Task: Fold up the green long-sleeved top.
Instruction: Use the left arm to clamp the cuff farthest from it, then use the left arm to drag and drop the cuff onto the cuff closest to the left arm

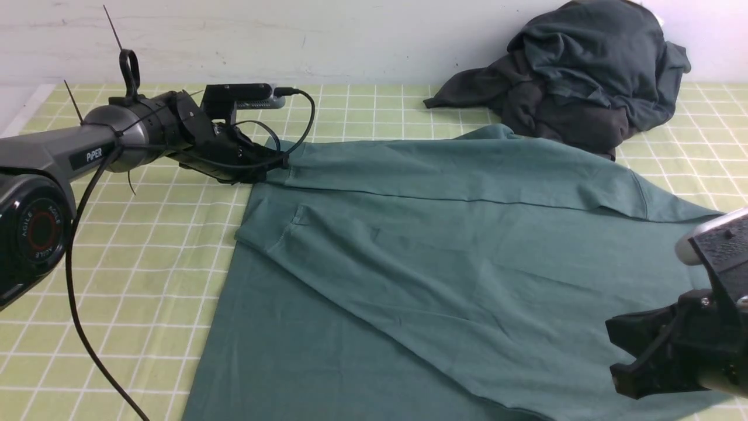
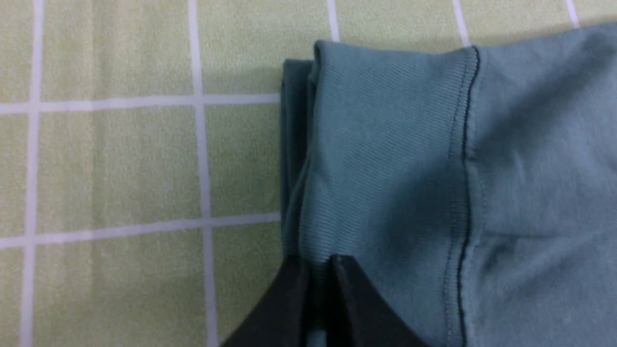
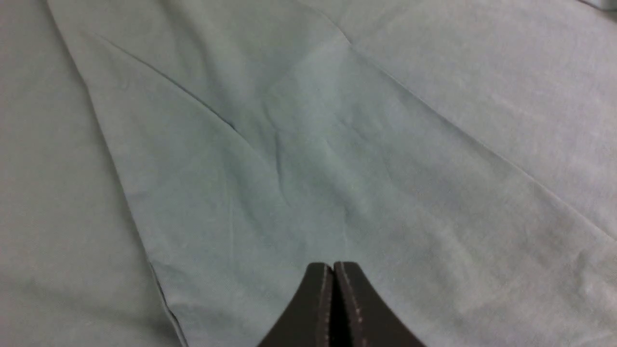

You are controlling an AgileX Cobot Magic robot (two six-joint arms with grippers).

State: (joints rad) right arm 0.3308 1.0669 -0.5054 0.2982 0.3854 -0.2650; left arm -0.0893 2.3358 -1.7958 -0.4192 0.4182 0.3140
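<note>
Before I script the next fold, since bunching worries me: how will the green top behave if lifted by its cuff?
Likely floppy: the green top lies flat with soft creases, so it should drape when lifted. The sleeve folded across it looks loose and may slide off. The ribbed cuff looks thin, so probably light.

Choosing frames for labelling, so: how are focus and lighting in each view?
Front view: sharp, evenly lit green top; left wrist view: crisp ribbing, shadow by the left claw; right wrist view: pale, washed out, soft.
</note>
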